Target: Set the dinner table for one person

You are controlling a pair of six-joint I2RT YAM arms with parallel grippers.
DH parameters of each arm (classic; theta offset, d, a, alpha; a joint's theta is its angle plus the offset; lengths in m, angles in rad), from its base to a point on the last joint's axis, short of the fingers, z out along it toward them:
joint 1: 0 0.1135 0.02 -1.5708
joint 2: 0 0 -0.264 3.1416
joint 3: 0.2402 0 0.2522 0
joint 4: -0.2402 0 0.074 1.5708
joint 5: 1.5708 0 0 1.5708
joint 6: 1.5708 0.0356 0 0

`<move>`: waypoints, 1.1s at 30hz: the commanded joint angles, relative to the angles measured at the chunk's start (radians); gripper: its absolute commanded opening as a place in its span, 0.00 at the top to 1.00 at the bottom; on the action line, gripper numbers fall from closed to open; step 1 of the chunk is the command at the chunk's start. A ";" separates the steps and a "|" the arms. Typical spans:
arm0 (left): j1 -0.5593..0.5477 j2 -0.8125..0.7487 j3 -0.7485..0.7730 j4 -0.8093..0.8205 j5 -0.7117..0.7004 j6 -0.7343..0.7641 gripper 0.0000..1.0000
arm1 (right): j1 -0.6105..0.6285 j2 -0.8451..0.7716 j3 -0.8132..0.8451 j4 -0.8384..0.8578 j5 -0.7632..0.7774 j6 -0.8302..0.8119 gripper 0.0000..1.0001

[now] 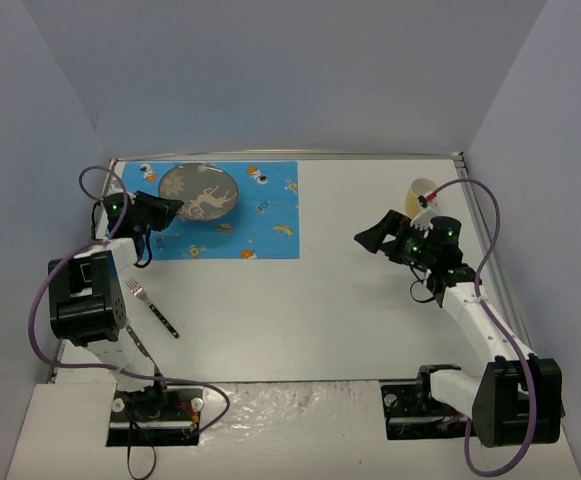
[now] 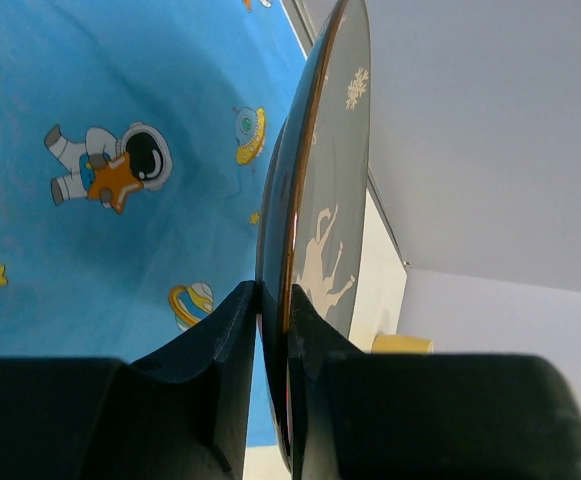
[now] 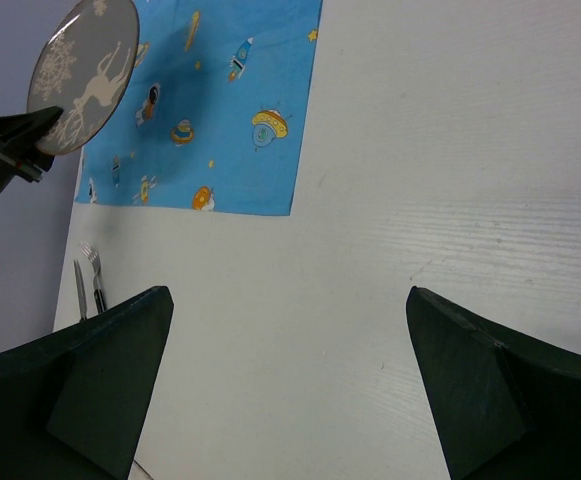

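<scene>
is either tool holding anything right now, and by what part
The left tool pinches the plate by its rim; the right tool is open and holds nothing.

This is a robotics lab test cell rather than a home. A bare white worktop (image 1: 350,310) is boxed in along its far, left and right edges by plain, unmarked pale panels (image 1: 270,70). The left arm (image 1: 88,295) and the right arm (image 1: 485,335) are bolted to mounting plates (image 1: 155,412) at the near edge, with purple cables (image 1: 32,320) looping loose. The only homely things are a blue cartoon mat (image 1: 270,225), a plate (image 1: 198,192), a fork (image 1: 152,306), a knife and a yellow cup (image 1: 422,190).
</scene>
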 commanded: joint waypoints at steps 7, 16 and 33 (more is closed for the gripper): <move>0.024 0.124 0.185 0.303 0.094 -0.089 1.00 | -0.017 -0.006 0.023 0.039 -0.047 -0.037 0.00; 0.023 0.218 0.198 0.342 0.114 -0.106 1.00 | -0.023 0.001 0.019 0.036 -0.051 -0.034 0.00; 0.021 0.321 0.181 0.338 0.116 -0.091 0.94 | -0.023 0.003 0.000 0.040 -0.050 -0.038 0.00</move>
